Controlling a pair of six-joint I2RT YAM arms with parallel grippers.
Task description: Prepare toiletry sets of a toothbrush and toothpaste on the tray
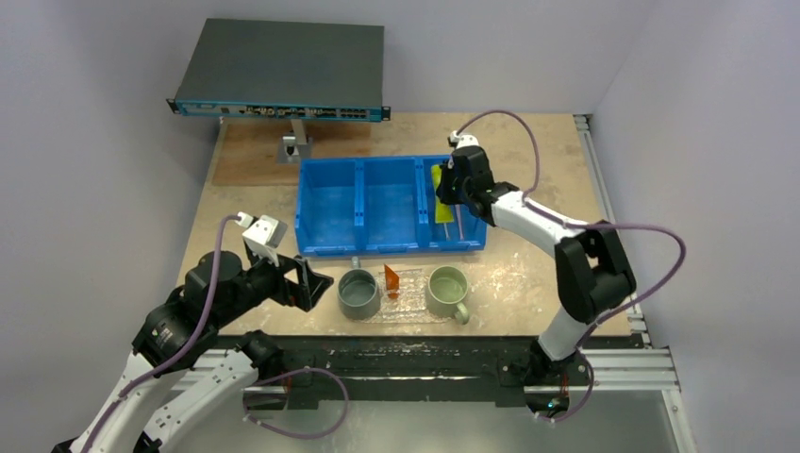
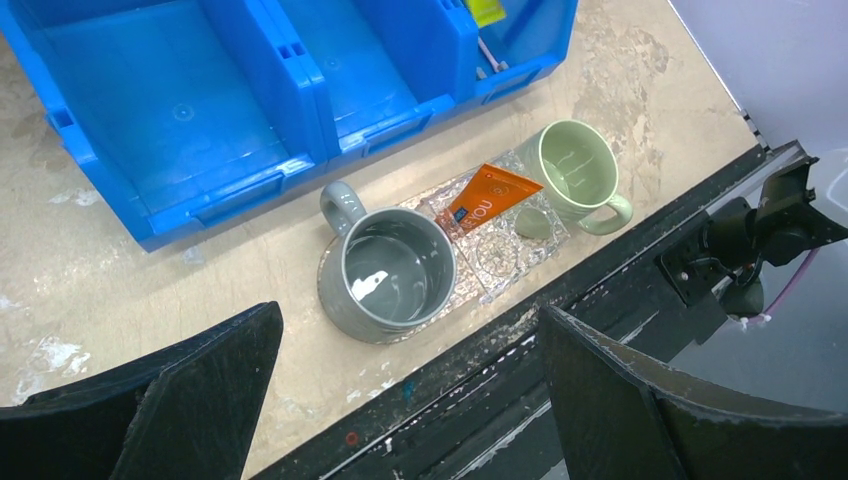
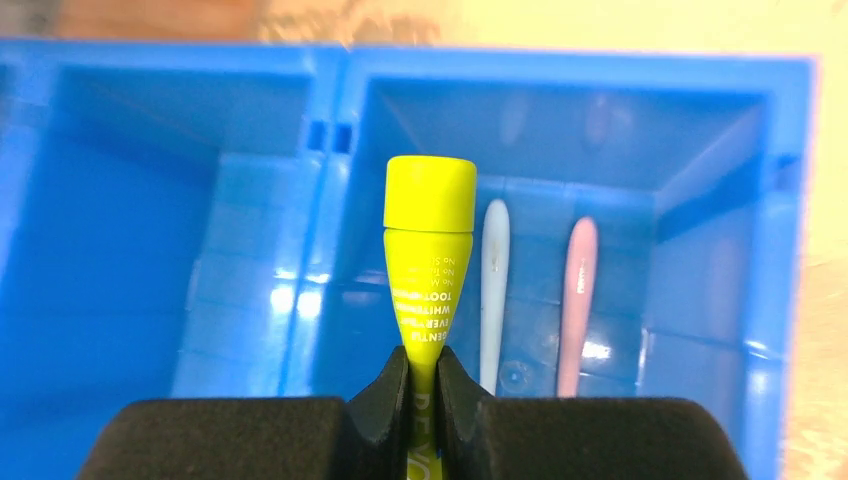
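The black padded right gripper point(image 3: 422, 378) pinches the body of the yellow-green plastic toothpaste tube point(image 3: 428, 240), in the right compartment of the blue three-compartment bin point(image 3: 700, 130). The tube is probably light, soft and slick. The left gripper point(image 1: 316, 281) gapes wide, empty.

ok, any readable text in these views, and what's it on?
"TOOT" and "WHITEN", cut off, upside down: yellow-green tube in the right pincer.
"YOU", partial: orange tube on the tray.
Smaller print on both tubes: too blurred to read.
Port labels on the switch box: too small.
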